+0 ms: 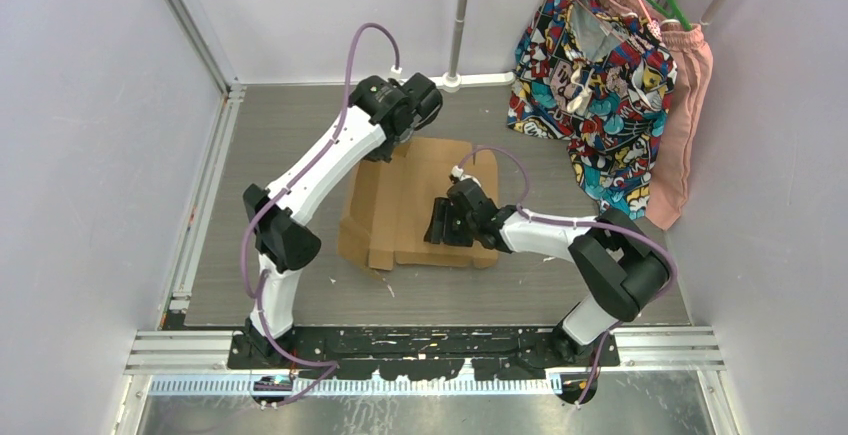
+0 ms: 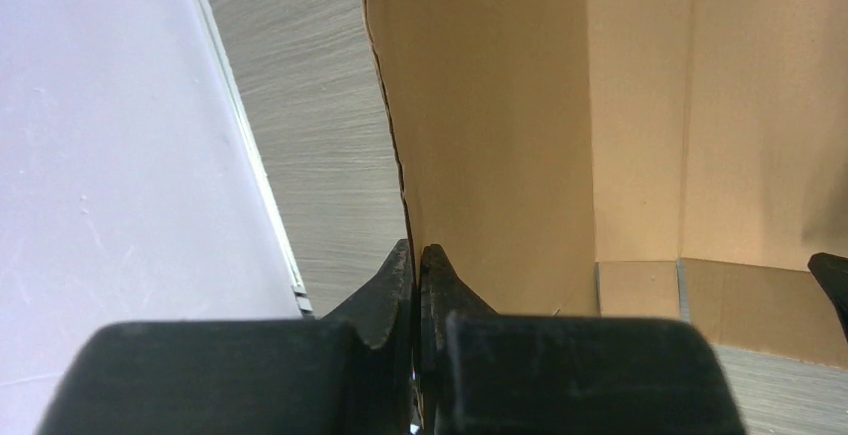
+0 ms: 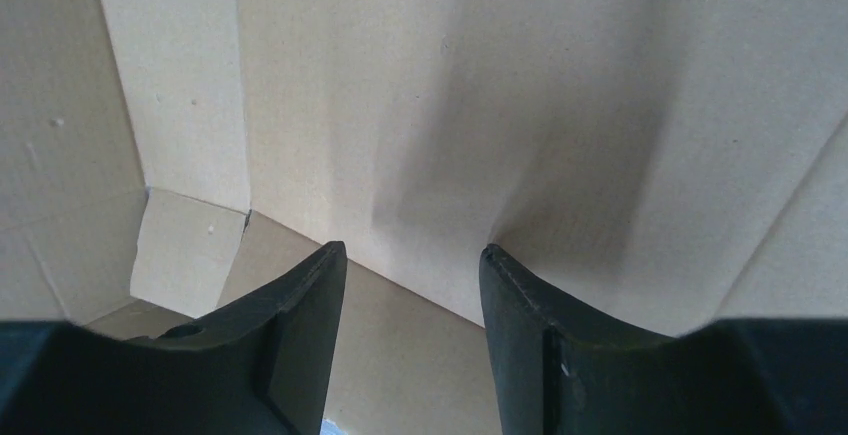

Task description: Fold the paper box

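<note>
The paper box (image 1: pixel 405 205) is a brown cardboard sheet, partly folded, lying mid-table. My left gripper (image 1: pixel 388 150) is at its far left edge. In the left wrist view this gripper (image 2: pixel 416 251) is shut on the thin edge of an upright cardboard panel (image 2: pixel 500 105). My right gripper (image 1: pixel 438 225) rests low over the sheet's middle, pointing left. In the right wrist view it (image 3: pixel 412 252) stands open, with only creased cardboard (image 3: pixel 450 75) beyond the fingertips and nothing between them.
Colourful clothes (image 1: pixel 600 85) hang at the back right beside a white pole (image 1: pixel 458 25). An aluminium rail (image 1: pixel 205 195) runs along the table's left side, next to the pale wall (image 2: pixel 100 155). Grey table surface (image 2: pixel 310 105) lies left of the held panel.
</note>
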Robot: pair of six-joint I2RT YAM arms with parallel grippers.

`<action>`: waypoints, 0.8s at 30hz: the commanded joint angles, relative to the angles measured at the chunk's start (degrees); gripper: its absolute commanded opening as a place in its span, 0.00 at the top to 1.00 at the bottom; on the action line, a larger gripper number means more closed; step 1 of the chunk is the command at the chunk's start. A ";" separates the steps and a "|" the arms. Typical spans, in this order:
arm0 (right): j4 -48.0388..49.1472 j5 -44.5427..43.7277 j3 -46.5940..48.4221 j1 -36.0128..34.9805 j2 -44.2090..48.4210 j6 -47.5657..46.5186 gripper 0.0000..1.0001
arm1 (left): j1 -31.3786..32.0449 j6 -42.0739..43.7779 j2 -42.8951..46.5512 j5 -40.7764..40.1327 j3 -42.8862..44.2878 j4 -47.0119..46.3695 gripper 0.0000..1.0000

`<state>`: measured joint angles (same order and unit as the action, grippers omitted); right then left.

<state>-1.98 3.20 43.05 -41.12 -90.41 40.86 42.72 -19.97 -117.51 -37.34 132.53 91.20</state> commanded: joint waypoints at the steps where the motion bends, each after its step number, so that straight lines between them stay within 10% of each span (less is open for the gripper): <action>1: 3.64 2.08 -2.67 -0.12 -0.84 1.34 0.43 | 1.34 3.82 -0.18 -5.05 0.43 3.87 1.00; 24: 14.46 3.67 -14.74 -3.47 3.74 7.36 0.44 | 9.18 9.22 -5.41 -9.05 2.25 0.05 1.00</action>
<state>12.36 7.01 29.23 -44.31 -83.02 48.03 49.80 -13.06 -122.45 -44.42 132.81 90.83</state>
